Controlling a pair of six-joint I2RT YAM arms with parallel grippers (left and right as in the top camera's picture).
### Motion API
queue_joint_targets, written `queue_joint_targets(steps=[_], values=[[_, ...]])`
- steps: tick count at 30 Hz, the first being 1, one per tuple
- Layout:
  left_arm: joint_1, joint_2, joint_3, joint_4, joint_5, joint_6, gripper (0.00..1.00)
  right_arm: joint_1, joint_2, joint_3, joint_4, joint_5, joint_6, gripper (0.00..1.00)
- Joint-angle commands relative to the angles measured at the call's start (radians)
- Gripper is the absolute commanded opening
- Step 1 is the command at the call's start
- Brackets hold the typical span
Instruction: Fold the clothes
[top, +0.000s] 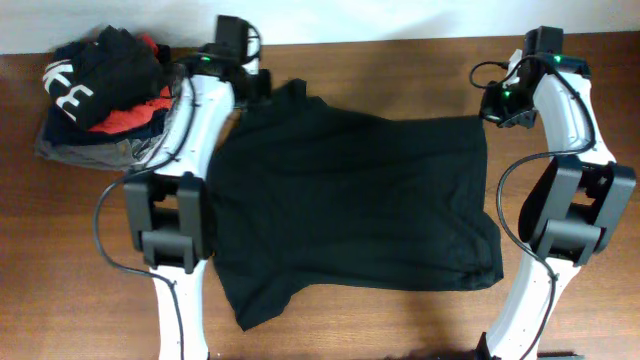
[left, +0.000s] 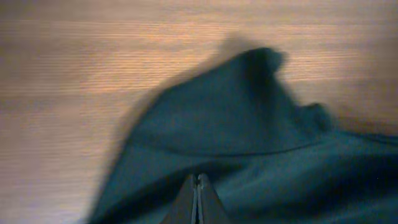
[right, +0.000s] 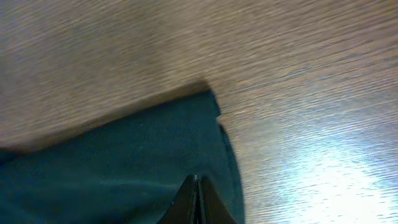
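On the table (top: 90, 300): one black top (top: 350, 200), spread flat at centre.
Two pincers, left gripper (left: 198, 179) and right gripper (right: 196, 180), each shut and empty above its far edge; one garment pile (top: 100, 95) far left.

Left arm (top: 190, 120) and right arm (top: 570, 110): alike in build, clad in glossy white shells between blocky dark grey joint housings. Black modules at the wrists, each with a small green light (top: 507, 95). Thin black cable (top: 100, 225) looping out beside the white links on both sides. Left end effector (left: 198, 180) and right end effector (right: 196, 182): dark, smooth fingers, tapering to narrow tips.
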Motion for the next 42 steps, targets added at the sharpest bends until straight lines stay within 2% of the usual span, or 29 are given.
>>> queue_joint_targets(steps=[1,11,21,36,42], values=[[-0.033,0.059,0.008,0.015,0.021,0.010,0.01,0.025,0.030,0.006,-0.012,-0.032,-0.011,0.04],[-0.045,0.165,0.008,0.037,0.019,0.010,0.01,0.041,0.051,0.003,-0.032,-0.031,-0.015,0.04],[-0.018,0.192,0.008,0.064,0.019,0.010,0.01,0.044,0.111,-0.007,-0.047,0.022,-0.015,0.04],[0.014,0.285,0.008,0.082,0.010,0.011,0.01,0.044,0.177,-0.008,0.024,0.027,-0.015,0.04],[0.057,0.287,0.008,0.097,-0.051,0.014,0.01,0.043,0.192,-0.009,0.039,0.149,-0.015,0.04]])
